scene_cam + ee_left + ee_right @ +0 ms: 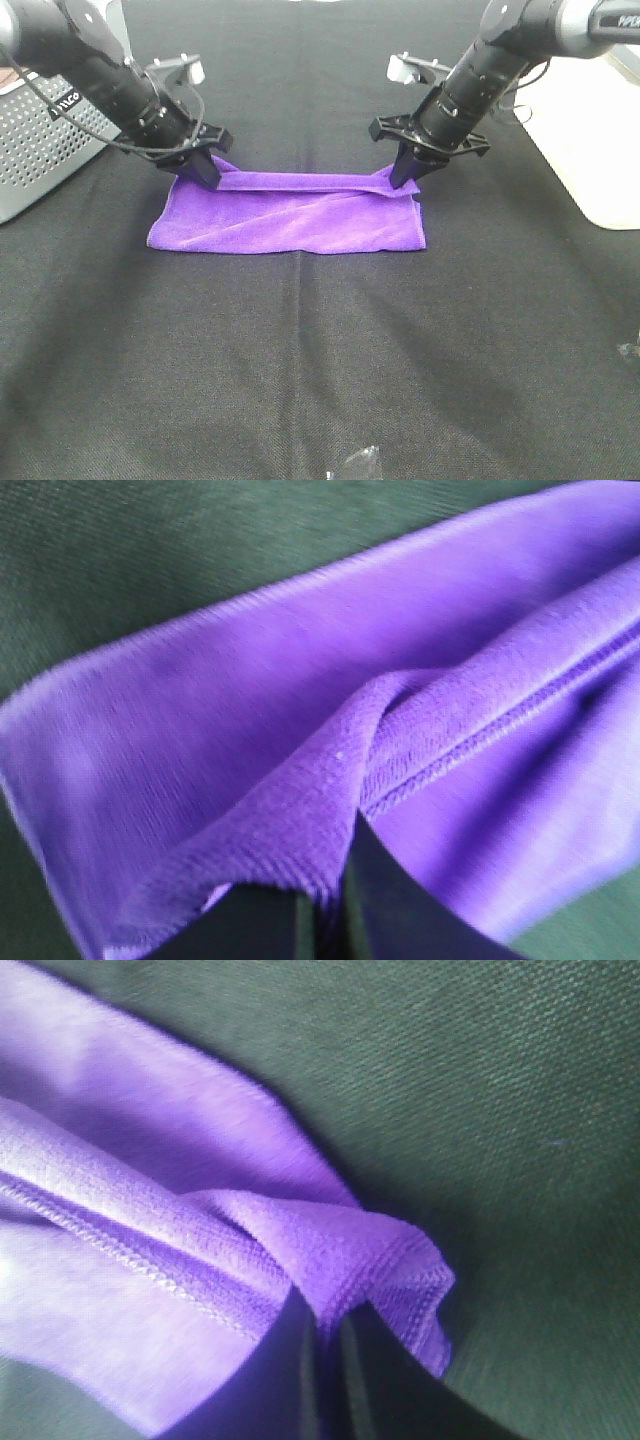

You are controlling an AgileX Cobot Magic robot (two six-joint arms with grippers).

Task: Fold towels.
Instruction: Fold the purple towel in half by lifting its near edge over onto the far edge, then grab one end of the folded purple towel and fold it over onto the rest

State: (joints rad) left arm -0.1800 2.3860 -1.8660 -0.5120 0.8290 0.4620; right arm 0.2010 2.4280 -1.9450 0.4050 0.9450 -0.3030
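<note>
Towel (290, 225): purple, lying on the black surface (320, 380), near the grey box (40, 140) but not touching it.
Left claw (200, 168): closed on the towel corner nearest the grey box; in the wrist view, a pinch of cloth (250, 710) bunched between the dark tips (320, 920), with the stitched hem running away from them.
Right claw (405, 180): closed on the corner at the other end of the same hem, the end farthest from the grey box; in the wrist view, a small peak of fabric (330, 1250) clamped the same way.
Held hem: lifted slightly off the rest of the towel and stretched fairly straight between the two claws, forming a narrow turned-over strip.
Done so far: both corners of one hem gripped and raised; free hem flat and unwrinkled.
Left to do: probably most of the job. First fold looks only begun, with the held hem yet to be released; any second fold untouched.
Risk: uneven travel of the two claws likely to skew the edges.
</note>
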